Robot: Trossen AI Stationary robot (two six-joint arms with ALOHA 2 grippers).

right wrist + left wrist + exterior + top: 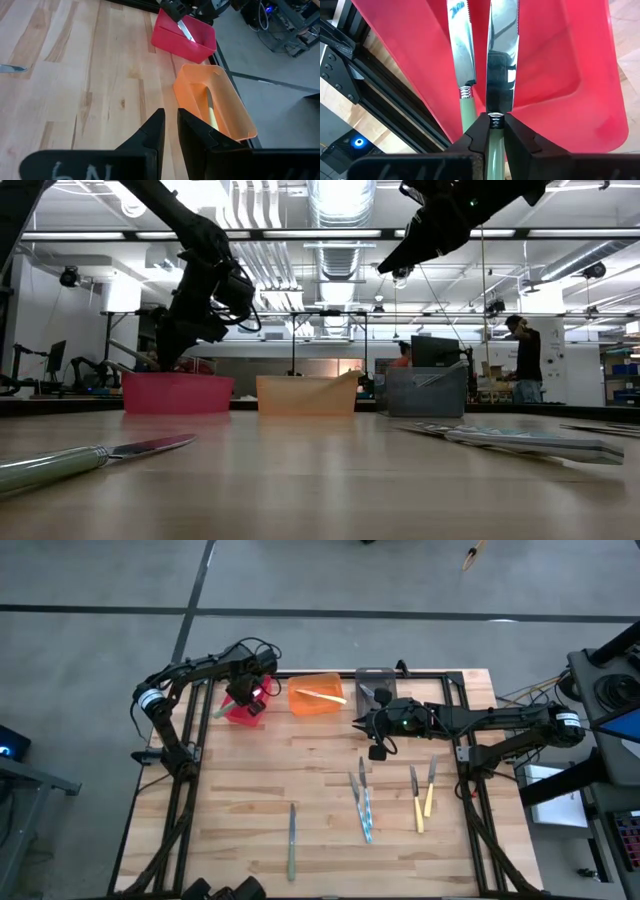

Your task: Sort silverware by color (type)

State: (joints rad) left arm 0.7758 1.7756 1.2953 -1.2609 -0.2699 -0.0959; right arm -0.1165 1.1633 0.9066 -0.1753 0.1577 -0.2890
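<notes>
A: Start at the near edge of the wooden slat table (250, 790). What lies there?

B: A green-handled knife (292, 840) lies alone near the front edge, its silver blade pointing away. Beyond it, toward the middle, two light-blue-handled utensils (364, 808) lie almost touching. To their right, two pale-yellow-handled utensils (422, 798) lie side by side.

A: And the right claw?

B: The right gripper (372, 726) hangs above the table past those pieces, in front of the grey plastic bin (376, 688). Its two dark fingers (155, 131) stand nearly together with only a thin gap, and nothing is between them.

A: The bins?

B: Three in a row along the far edge: a red plastic bin (243, 712) on the left, an orange plastic bin (318, 697) in the middle with a pale-yellow-handled utensil (322, 695) lying in it, then the grey one, which holds a silver piece.

A: So the left claw is at the red one?

B: Yes. The left gripper (494, 131) is over the red bin, fingers pinched narrowly on the green handle of a silver-bladed knife (499, 75), right where handle meets blade. The blade points down into the bin. A second green-handled knife (462, 60) rests just beside it against the bin's red wall.
</notes>
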